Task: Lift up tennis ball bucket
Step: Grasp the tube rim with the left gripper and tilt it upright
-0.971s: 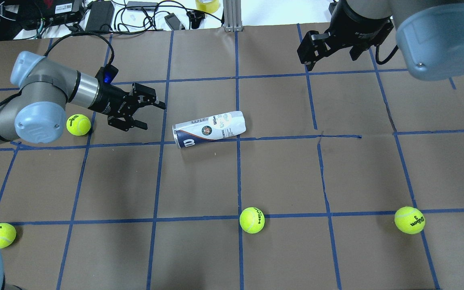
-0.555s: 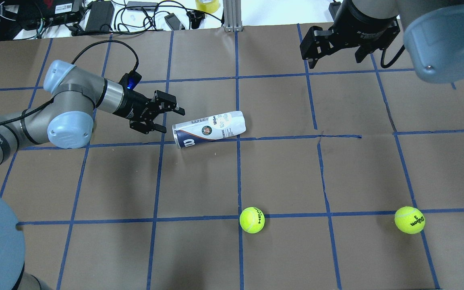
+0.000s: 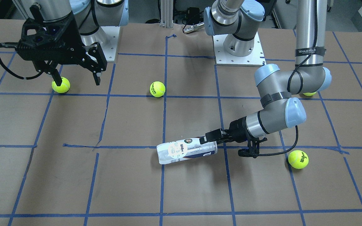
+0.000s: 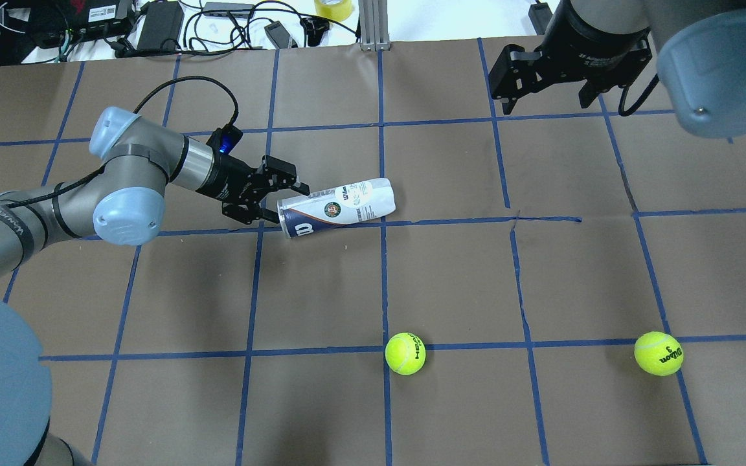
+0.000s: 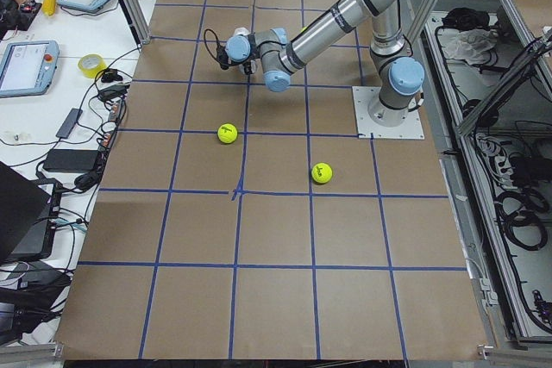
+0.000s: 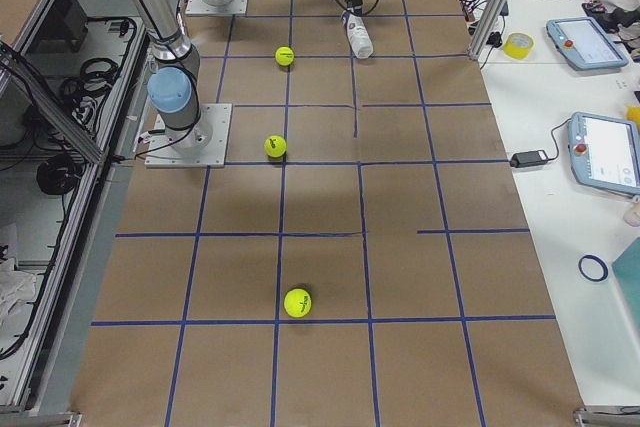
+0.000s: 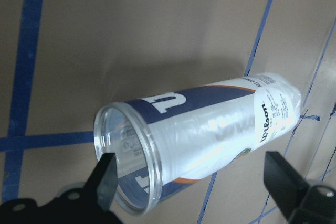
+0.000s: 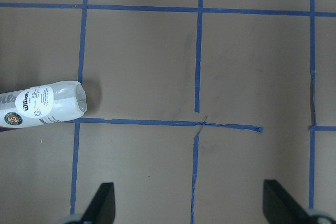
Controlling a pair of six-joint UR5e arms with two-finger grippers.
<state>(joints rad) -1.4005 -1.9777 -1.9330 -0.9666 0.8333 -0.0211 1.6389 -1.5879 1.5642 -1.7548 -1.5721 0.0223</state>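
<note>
Left gripper [image 4: 287,204]: released, jaws spread at the open mouth of the tennis ball bucket [image 4: 337,206]. In the left wrist view one finger [image 7: 105,184] overlaps the clear rim while the other [image 7: 283,182] stands off to the far side of the body. Nothing is clamped.
Left arm: reaches in low from the left, wrist slanting down toward the table [image 4: 451,278].
Tennis ball bucket: lies on its side on the brown cover, across a blue tape line near the middle. Its open navy end faces the left gripper and its white closed end points right. It looks empty inside.
Left-hand ball [image 3: 298,159]: just beside the left arm's wrist cable, apart from the bucket.
Middle ball [image 4: 405,353]: on a tape line nearer the robot, well apart from the bucket.
Right-hand ball [image 4: 658,353]: on the same line, further right.
Right gripper [image 3: 77,81]: released, fingers wide with bare table between them. It hangs above the far right of the table, well apart from the bucket.
</note>
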